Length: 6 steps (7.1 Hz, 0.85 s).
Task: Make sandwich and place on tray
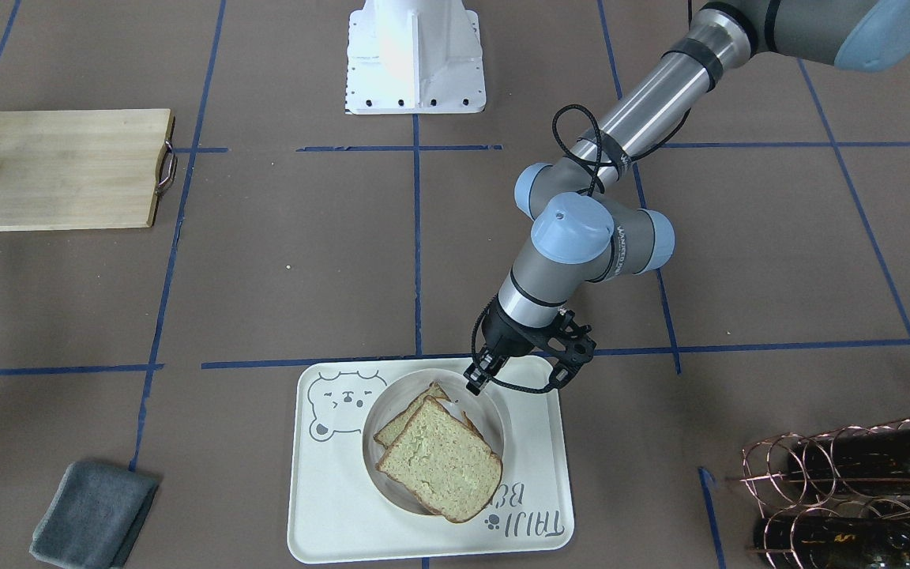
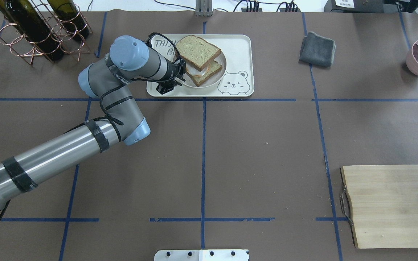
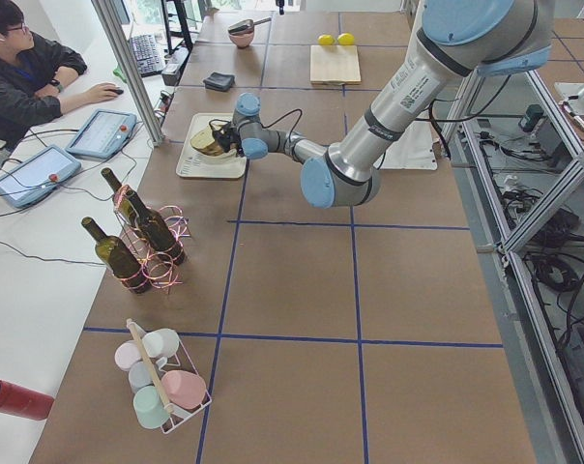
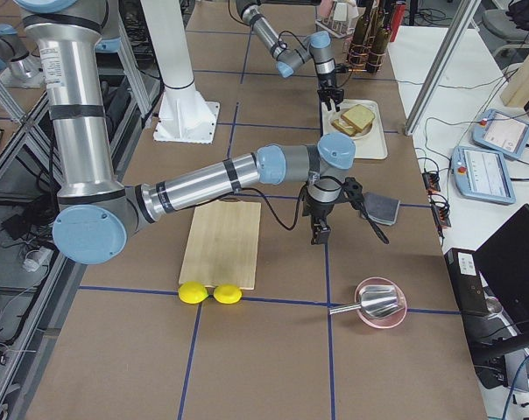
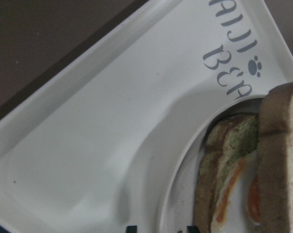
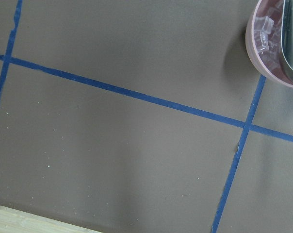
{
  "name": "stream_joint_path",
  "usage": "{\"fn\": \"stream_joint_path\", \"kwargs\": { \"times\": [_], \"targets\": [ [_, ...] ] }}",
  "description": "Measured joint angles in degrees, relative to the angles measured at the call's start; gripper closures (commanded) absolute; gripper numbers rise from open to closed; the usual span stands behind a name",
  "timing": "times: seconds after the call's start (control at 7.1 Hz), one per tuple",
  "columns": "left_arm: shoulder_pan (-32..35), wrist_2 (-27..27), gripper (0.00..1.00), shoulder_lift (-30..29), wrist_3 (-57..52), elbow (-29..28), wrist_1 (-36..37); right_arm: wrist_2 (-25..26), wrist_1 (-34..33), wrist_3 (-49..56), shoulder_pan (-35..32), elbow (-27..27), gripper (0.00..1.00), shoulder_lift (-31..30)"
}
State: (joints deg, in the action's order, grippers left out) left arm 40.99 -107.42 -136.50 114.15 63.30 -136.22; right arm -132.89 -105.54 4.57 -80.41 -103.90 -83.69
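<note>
I see the sandwich (image 1: pixel 439 462), egg (image 5: pixel 227 194) showing between its two slices, lying on a round white dish (image 1: pixel 496 411) that sits inside the tray (image 1: pixel 329 506), on the side of the counter (image 1: pixel 281 276) far from the robot's base. My left claw (image 1: pixel 476 385) hangs at the dish's rim, fingertips (image 5: pixel 131 227) a narrow gap apart with the rim between them; whether they touch it I can't tell. The right claw (image 4: pixel 320 229) hovers over the counter between the wooden board (image 4: pixel 221 241) and the pink bowl (image 4: pixel 378 306); its opening I cannot tell.
</note>
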Motion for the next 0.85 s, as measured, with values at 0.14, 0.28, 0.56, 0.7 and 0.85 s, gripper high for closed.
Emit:
{"fn": "stream_joint_path", "kwargs": {
  "times": [0.14,0.28,0.56,0.7,0.85],
  "targets": [
    [0.46,-1.38,0.27,3.60,-1.67,5.47,1.28,0.00,0.02,-0.13,-0.19,0.24,0.00,0.10],
    [0.84,-3.33,0.25,7.44,-4.31,11.57,3.92,0.00,0.00,-0.21,-0.74,0.44,0.00,0.04],
    [1.46,-5.10,0.20,16.30,-12.94,26.11,11.46,-0.35,0.38,0.58,-3.74,3.60,0.00,-0.18],
    [1.88,-5.34,0.00,20.13,-16.21,32.28,14.69,-0.81,1.07,1.71,-5.16,6.37,0.00,-0.04],
    [2.57,-5.58,0.00,23.48,-18.55,36.59,16.41,-1.03,1.52,2.51,-5.98,8.54,0.00,0.01]
  ]
}}
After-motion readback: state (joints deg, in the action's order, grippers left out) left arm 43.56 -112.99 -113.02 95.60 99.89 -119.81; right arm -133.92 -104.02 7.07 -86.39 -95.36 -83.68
